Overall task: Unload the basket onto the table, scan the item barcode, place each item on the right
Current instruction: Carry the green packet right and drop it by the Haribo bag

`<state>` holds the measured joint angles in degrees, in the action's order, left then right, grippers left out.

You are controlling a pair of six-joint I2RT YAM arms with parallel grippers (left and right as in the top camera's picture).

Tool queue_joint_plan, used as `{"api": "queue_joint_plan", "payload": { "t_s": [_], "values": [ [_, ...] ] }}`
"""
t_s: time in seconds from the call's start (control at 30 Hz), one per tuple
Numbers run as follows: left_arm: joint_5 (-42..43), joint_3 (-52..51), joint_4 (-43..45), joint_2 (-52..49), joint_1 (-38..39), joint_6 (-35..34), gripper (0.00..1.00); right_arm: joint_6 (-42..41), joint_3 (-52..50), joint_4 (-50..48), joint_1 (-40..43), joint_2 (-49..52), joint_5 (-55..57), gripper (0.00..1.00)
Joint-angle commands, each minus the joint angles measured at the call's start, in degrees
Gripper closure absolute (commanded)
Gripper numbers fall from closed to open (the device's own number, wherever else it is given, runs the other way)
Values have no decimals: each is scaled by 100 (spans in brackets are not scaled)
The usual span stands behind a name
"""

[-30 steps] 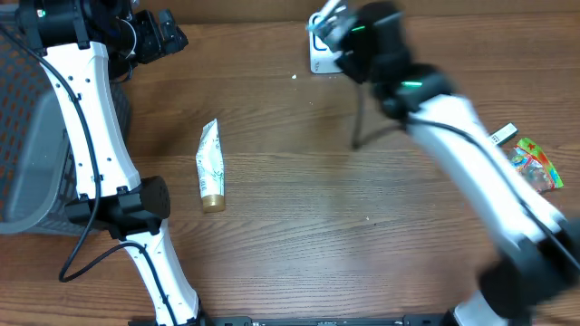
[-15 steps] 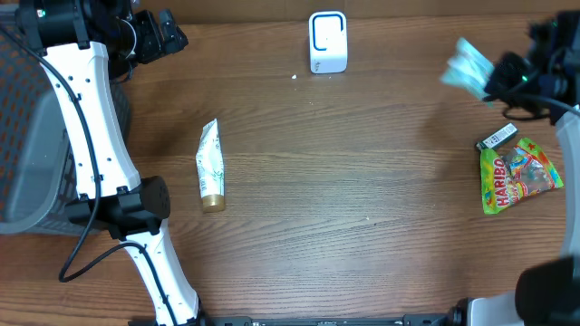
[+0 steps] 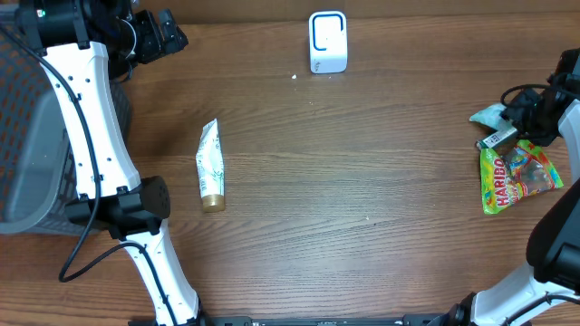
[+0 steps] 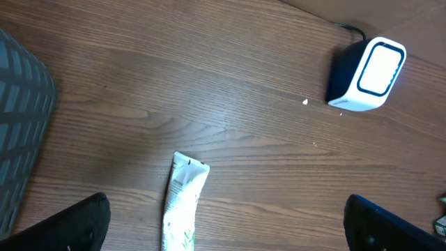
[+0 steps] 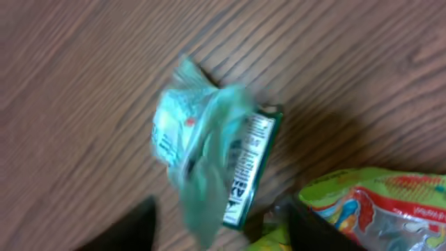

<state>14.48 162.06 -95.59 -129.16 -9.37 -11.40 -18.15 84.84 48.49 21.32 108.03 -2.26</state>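
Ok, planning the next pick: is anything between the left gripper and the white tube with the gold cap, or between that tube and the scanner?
Nothing visible. Bare wooden table lies between the open left gripper and the white gold-capped tube, and between it and the white box-shaped scanner.

Scanner: white box with a blue-ringed face and dark back, upright at the table's far edge, centre; cable runs off behind it in the left wrist view.

Tube: white with green print and a gold cap, lying flat left of centre, crimped end toward the scanner, well apart from it.

Teal packet: crumpled, at the far right; blurred in the right wrist view, overlapping the green pack. Cannot tell whether it rests flat.

Green pack: small, dark, white label up, flat.

Haribo bag: yellow-green, flat, just beside the green pack.
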Motion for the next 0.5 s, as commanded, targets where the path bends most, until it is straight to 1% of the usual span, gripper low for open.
{"api": "queue_joint_plan", "payload": {
  "t_s": [0.0,0.03,0.07,0.1,0.17,0.27,0.37,0.47],
  "values": [
    [-7,70,7,59,39,70,0,13,380,280,-9,-85,-365,30],
    [-7,70,7,59,39,70,0,15,546,470,-9,-87,-468,27],
    [-7,70,7,59,39,70,0,15,708,647,-9,-87,-570,26],
    [-7,70,7,59,39,70,0,17,872,822,-9,-87,-710,27],
    [-7,70,7,59,39,70,0,66,1272,1220,-42,-87,-1268,32],
    [-7,70,9,59,39,70,0,490,1729,1659,-190,-87,-2520,32],
    [-7,70,7,59,39,70,0,658,1773,1749,-505,-87,-3320,30],
    [-7,70,7,59,39,70,0,673,1694,1762,-1132,-70,-3381,26]
  ]
}}
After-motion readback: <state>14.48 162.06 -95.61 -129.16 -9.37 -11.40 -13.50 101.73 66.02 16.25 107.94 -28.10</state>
